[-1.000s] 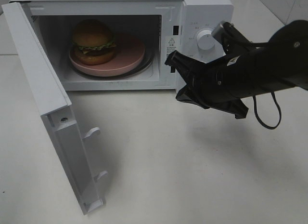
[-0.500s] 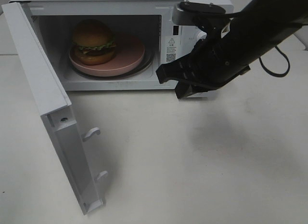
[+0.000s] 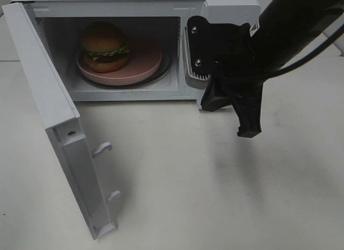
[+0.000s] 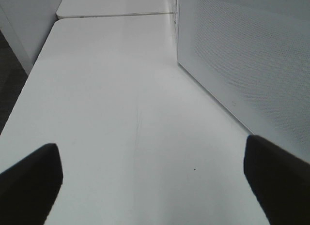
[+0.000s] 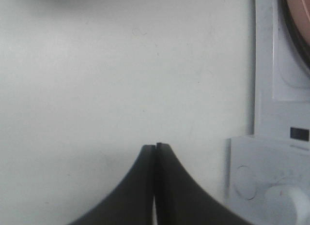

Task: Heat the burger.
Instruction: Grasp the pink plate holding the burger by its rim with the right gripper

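The burger [image 3: 105,45], with its golden bun and green lettuce frill, sits on a pink plate [image 3: 145,64] inside the open microwave [image 3: 123,2]. The microwave door [image 3: 51,110] is swung wide to the left. In front of the control panel hangs my right gripper [image 3: 250,131], pointing down at the table, shut and empty; the right wrist view shows its fingers [image 5: 145,186] pressed together. My left gripper [image 4: 152,186] is open over bare table beside the microwave's perforated side wall [image 4: 242,55], holding nothing. It is out of the exterior high view.
The right arm hides the microwave's control panel in the exterior high view; its knob [image 5: 286,201] shows in the right wrist view. The white table [image 3: 215,196] spreads in front of the microwave. The open door's latch hooks [image 3: 102,148] stick out.
The right arm has swung from pointing left at the microwave opening to pointing straight down in front of the control panel. The burger, plate and door have stayed put.
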Robot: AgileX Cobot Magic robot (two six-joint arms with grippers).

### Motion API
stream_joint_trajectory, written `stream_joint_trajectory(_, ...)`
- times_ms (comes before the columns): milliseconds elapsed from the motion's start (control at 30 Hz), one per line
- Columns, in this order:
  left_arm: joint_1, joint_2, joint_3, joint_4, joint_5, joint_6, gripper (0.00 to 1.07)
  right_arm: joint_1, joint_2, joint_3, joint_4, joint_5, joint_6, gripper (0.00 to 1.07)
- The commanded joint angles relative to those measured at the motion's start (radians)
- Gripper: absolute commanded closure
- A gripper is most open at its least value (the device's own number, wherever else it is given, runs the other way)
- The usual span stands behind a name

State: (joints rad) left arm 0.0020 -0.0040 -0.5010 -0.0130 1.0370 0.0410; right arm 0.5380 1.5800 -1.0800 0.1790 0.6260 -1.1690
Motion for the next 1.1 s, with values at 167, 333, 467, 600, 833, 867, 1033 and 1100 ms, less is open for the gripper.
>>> stream_joint_trajectory(167,0.003,-0.023,0.004,-0.002,-0.009,-0.004,0.12,-0.002,-0.009,-0.008,-0.097,-0.037,-0.287,0.94)
stream_joint_trajectory(333,0.003,-0.023,0.004,-0.002,-0.009,-0.004,0.12,0.001,-0.008,-0.008,-0.203,-0.094,-0.291,0.72)
stream_joint_trajectory(467,0.003,-0.023,0.004,-0.002,-0.009,-0.004,0.12,0.001,-0.001,-0.009,-0.258,-0.135,-0.253,0.45)
stream_joint_trajectory(600,0.003,-0.023,0.004,-0.002,-0.009,-0.004,0.12,0.027,0.043,-0.048,-0.296,-0.143,-0.161,0.19)
stream_joint_trajectory(833,0.003,-0.023,0.004,-0.002,-0.009,-0.004,0.12,0.064,0.109,-0.11,-0.333,-0.157,-0.091,0.18)
stream_joint_trajectory(867,0.003,-0.023,0.004,-0.002,-0.009,-0.004,0.12,0.072,0.119,-0.12,-0.333,-0.161,-0.091,0.18)
stream_joint_trajectory(1033,0.003,-0.023,0.004,-0.002,-0.009,-0.004,0.12,0.094,0.163,-0.164,-0.336,-0.186,-0.086,0.19)
stream_joint_trajectory(1100,0.003,-0.023,0.004,-0.002,-0.009,-0.004,0.12,0.102,0.194,-0.188,-0.336,-0.21,-0.085,0.19)
